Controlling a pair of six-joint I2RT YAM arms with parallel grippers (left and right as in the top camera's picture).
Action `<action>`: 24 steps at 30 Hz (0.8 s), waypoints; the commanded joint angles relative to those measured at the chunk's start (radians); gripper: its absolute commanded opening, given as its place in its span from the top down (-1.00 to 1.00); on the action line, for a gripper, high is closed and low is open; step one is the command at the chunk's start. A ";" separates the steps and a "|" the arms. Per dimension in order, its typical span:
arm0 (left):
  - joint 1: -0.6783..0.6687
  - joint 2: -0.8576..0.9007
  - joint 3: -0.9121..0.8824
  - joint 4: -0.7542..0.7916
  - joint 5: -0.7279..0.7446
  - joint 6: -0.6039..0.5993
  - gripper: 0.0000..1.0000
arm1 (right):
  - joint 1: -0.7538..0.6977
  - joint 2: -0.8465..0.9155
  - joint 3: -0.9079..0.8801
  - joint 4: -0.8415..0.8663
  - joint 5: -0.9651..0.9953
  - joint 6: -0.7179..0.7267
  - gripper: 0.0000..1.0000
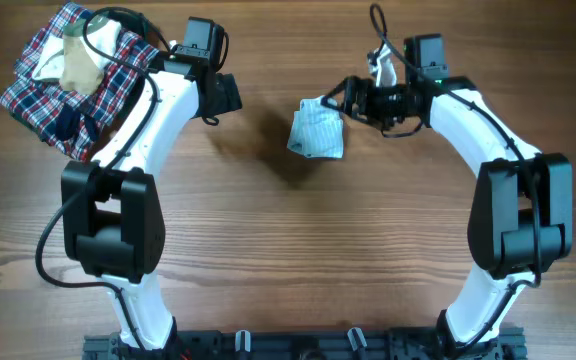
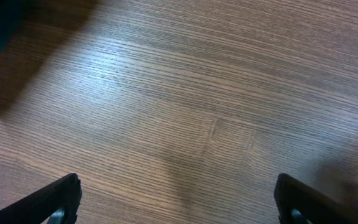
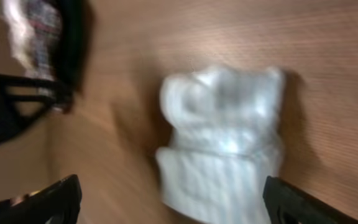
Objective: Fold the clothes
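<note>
Both the left hand and right hand are held wide open, empty; the clothes could be snagged and unfolded by a low withdrawal.

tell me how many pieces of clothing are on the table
3. A pale striped garment lies mid-table; a plaid garment sits in the far left corner with a beige garment on top. The left arm may hide more.

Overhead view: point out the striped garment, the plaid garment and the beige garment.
striped garment (image 1: pixel 317 131), overhead view, middle of the pale fabric.
plaid garment (image 1: pixel 30 92), overhead view, its left checked part.
beige garment (image 1: pixel 80 66), overhead view, its middle.
</note>
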 commanded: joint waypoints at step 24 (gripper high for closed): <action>-0.100 -0.137 0.012 0.049 0.349 0.218 -0.99 | -0.302 0.036 -0.047 -0.027 0.101 -0.052 -1.00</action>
